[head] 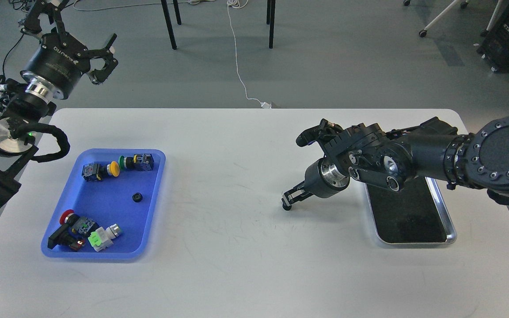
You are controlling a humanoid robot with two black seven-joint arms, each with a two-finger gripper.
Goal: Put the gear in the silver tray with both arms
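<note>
The silver tray lies at the table's right, partly under my right arm, and its dark bottom holds nothing that I can see. My right gripper points down-left at the table, left of the tray. Its fingers are close together on a small black round piece, seemingly a gear, at or just above the table top. Another small black gear lies in the blue tray. My left gripper is open and empty, held high beyond the table's far left corner.
The blue tray also holds several push-button switches: yellow, green, red and a white-and-green one. Chair legs and a white cable are on the floor behind the table.
</note>
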